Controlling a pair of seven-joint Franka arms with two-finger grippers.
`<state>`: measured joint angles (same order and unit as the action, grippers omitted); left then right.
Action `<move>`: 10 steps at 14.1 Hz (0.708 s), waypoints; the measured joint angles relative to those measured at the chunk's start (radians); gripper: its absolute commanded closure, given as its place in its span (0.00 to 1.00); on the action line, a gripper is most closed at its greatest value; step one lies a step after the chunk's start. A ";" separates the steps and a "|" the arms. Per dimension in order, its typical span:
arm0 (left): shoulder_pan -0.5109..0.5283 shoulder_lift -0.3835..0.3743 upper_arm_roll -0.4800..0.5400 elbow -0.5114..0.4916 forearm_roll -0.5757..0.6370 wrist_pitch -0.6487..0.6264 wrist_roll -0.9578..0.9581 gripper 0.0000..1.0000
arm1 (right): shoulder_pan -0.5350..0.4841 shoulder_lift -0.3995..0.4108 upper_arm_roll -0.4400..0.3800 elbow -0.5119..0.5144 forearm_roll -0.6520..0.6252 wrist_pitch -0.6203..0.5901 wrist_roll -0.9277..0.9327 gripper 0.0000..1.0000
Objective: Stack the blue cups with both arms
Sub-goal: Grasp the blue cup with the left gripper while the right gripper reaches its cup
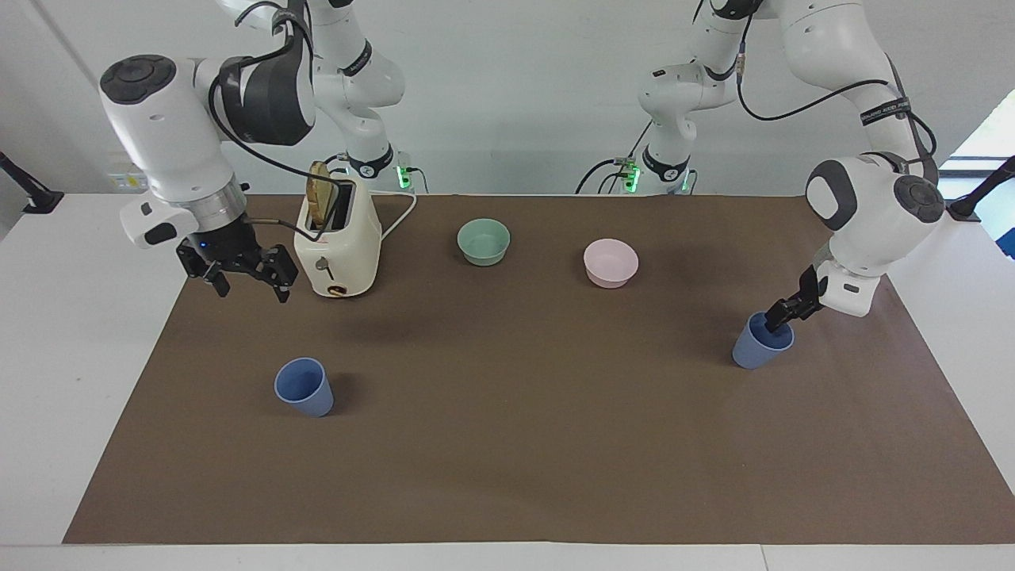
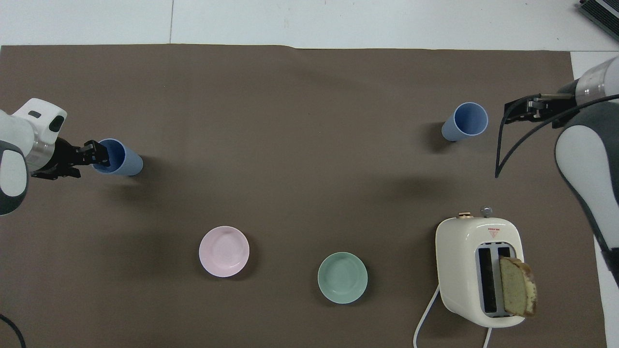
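Observation:
Two blue cups stand upright on the brown mat. One blue cup [image 1: 760, 345] is toward the left arm's end; it also shows in the overhead view [image 2: 121, 158]. My left gripper [image 1: 781, 315] is tilted down at this cup's rim, with its tip at the cup's mouth [image 2: 99, 152]. The other blue cup [image 1: 304, 386] stands toward the right arm's end, also seen from overhead [image 2: 465, 121]. My right gripper [image 1: 247, 279] [image 2: 520, 107] is open and empty, up in the air over the mat beside the toaster, apart from that cup.
A cream toaster [image 1: 337, 238] with a bread slice [image 1: 319, 202] sticking up stands near the robots at the right arm's end. A pale green bowl [image 1: 484, 241] and a pale pink bowl [image 1: 610, 262] sit beside it. The brown mat [image 1: 515, 444] covers the table.

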<state>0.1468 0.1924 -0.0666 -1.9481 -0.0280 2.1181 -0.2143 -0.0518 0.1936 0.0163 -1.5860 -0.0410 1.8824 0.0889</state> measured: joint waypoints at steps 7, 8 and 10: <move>-0.013 0.000 -0.006 0.002 -0.004 0.029 -0.012 1.00 | -0.005 0.100 0.003 -0.014 0.000 0.120 -0.001 0.00; -0.013 0.000 -0.007 0.013 -0.004 0.026 -0.012 1.00 | -0.005 0.114 0.003 -0.015 0.000 0.136 -0.001 0.00; -0.013 -0.002 -0.011 0.061 -0.004 -0.001 -0.012 1.00 | -0.004 0.140 0.003 -0.019 0.000 0.160 -0.001 0.00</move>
<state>0.1337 0.1908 -0.0773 -1.8866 -0.0318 2.1169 -0.2266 -0.0562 0.3333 0.0191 -1.6054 -0.0409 2.0425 0.0882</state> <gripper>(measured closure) 0.952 0.000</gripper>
